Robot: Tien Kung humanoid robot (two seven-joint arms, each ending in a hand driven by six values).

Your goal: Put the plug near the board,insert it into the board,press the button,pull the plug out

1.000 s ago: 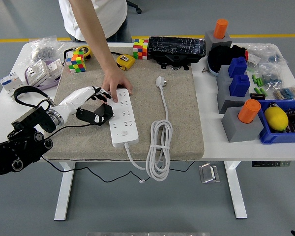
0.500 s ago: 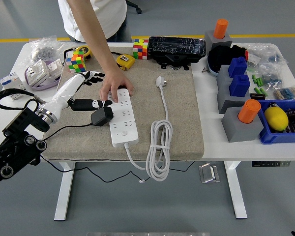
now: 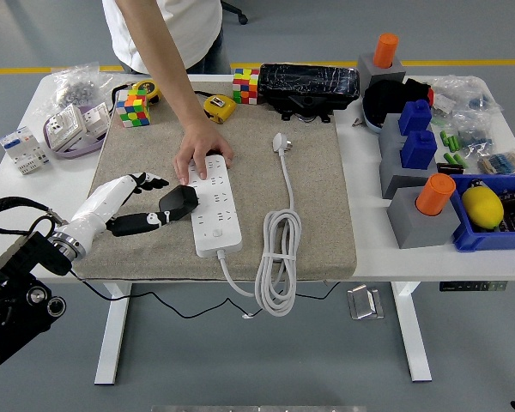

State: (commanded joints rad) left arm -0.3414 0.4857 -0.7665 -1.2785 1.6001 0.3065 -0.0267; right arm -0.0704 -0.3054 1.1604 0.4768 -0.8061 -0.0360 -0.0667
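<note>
Head view, left to right. Far left of the white table (image 3: 360,257): a small white-and-blue box (image 3: 19,141) and a bag of white sockets (image 3: 73,127), print too small to read; a clear bag of small parts (image 3: 73,84) sat behind them. Left hand (image 3: 137,213) came in from the lower-left corner, white forearm shell and black fingers (image 3: 133,225), moving just over the grey mat (image 3: 309,180). Thumb and fingers were extended toward the black plug (image 3: 178,202); fingertips touched or pinched its left side, exact contact hard to make out. Plug sat tilted at the left edge of the white power strip (image 3: 215,208), not clearly seated in a socket. Its black cord (image 3: 154,300) ran off the mat's near edge and hung below the table.

A person's hand (image 3: 201,149) pressed flat on the far end of the strip; the person's body was cut off at the top of the frame. Strip's own white cable (image 3: 276,257) lay coiled to its right, overhanging the table's near edge, with its white plug (image 3: 281,142) lying loose on the mat.

On the far part of the mat: two Rubik's cubes (image 3: 130,109) (image 3: 245,84), a yellow tape measure (image 3: 218,107), and a black wrapped case (image 3: 309,83), no legible labels.

Right side: grey blocks with orange cylinders (image 3: 434,196) and blue blocks (image 3: 416,129), green batteries (image 3: 453,142), a blue bin (image 3: 489,236) holding a yellow lemon (image 3: 481,206); bin cut off at the right edge. No right hand showed.
</note>
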